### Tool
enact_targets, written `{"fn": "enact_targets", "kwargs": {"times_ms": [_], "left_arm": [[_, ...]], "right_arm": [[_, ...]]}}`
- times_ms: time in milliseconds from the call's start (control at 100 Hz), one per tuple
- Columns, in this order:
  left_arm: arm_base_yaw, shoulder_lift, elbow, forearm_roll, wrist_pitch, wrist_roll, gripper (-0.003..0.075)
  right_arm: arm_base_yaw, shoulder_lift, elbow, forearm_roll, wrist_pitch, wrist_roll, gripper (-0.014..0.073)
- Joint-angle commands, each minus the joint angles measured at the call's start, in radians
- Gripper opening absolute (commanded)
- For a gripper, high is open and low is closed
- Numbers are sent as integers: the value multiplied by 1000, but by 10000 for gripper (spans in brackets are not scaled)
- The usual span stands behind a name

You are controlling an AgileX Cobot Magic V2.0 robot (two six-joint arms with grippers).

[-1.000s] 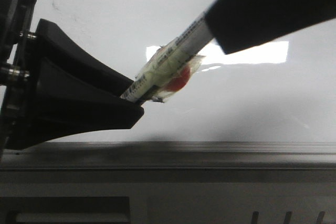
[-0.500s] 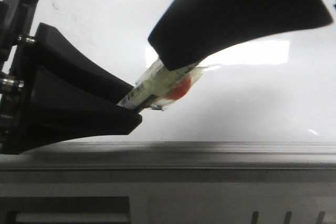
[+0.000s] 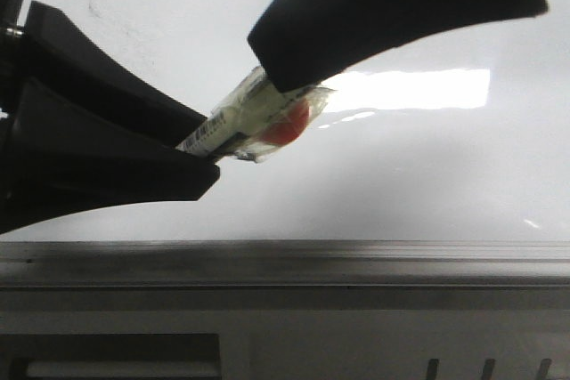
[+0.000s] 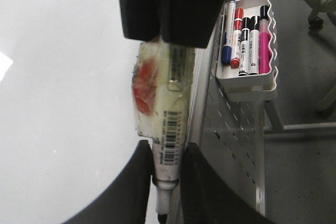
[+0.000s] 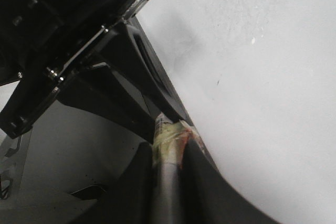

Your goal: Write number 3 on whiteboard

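A white marker (image 3: 254,113), wrapped in yellowish tape with a red patch, is held at both ends in front of the whiteboard (image 3: 401,175). My left gripper (image 3: 200,162) is shut on its tip end; in the left wrist view (image 4: 168,182) the black tip (image 4: 161,216) pokes out between the fingers. My right gripper (image 3: 276,64) is shut on the other end, and the barrel (image 5: 169,145) runs between its fingers in the right wrist view (image 5: 168,156). No number 3 shows on the board, which is glossy white with a bright rectangular reflection (image 3: 419,88).
The board's silver-grey edge strip (image 3: 356,264) runs along the bottom of the front view. A white tray (image 4: 247,82) holding several markers hangs on a perforated panel (image 4: 231,140) beside the board. The board surface also fills the wrist views (image 4: 63,103) (image 5: 262,77).
My right gripper slid down along the marker from its far end and now covers more of it. My left gripper and the marker shifted a little to the left.
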Motion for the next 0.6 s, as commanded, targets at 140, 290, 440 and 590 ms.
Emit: {"fn": "enact_targets", "kwargs": {"times_ms": [140, 290, 440, 590], "left_arm": [[1, -37, -36, -66, -28, -19, 341], [1, -103, -36, -136, 92, -21, 379], [1, -226, -36, -179, 205, -21, 379], [1, -359, -36, -275, 261, -21, 379]], "right_arm": [[1, -9, -27, 0, -26, -11, -71], [1, -9, -29, 0, -85, -11, -71], [-2, -9, -59, 2, -157, -10, -71], [-22, -2, -142, 2, -152, 11, -71]]}}
